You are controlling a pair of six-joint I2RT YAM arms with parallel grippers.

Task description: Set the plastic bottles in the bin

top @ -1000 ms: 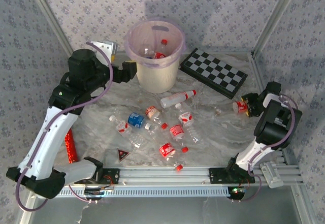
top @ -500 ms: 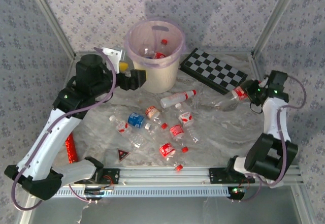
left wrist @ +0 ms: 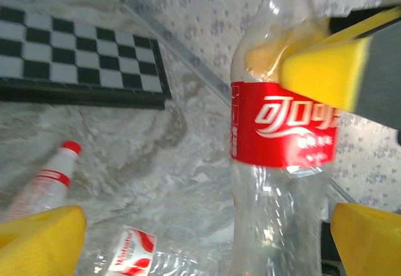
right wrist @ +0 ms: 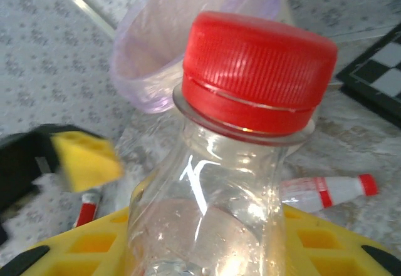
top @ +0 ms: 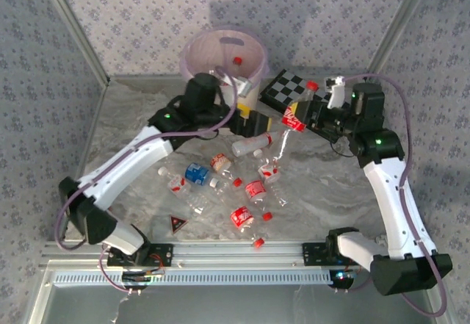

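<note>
**A:** What is the overhead view giving you?

**B:** My right fingers [top: 307, 111] are clamping a red-labelled bottle [top: 294, 118] by its upper part, cap uppermost, over the far right of the tabletop [top: 330, 184], just in front of the checkerboard [top: 283, 89]. I cannot tell whether its base is touching down. My left fingers [top: 258, 124] are hanging just beside it, on the side of the bin [top: 242, 48], which is standing at the far edge. The other plastic bottles [top: 253, 189] are lying around the middle, one close to the near edge.

**A:** And your left wrist?

**B:** My yellow left pads [left wrist: 37, 238] are sitting spread wide and gripping nothing. The bottle [left wrist: 285, 132] is rising between them, with a right pad [left wrist: 322, 76] pressing into its shoulder.

**A:** Right wrist?

**B:** The neck is sitting squeezed between my right fingers [right wrist: 81, 245], with the red cap [right wrist: 257, 76] facing the lens. The bin's pinkish bag rim [right wrist: 156, 69] is showing behind it.
</note>
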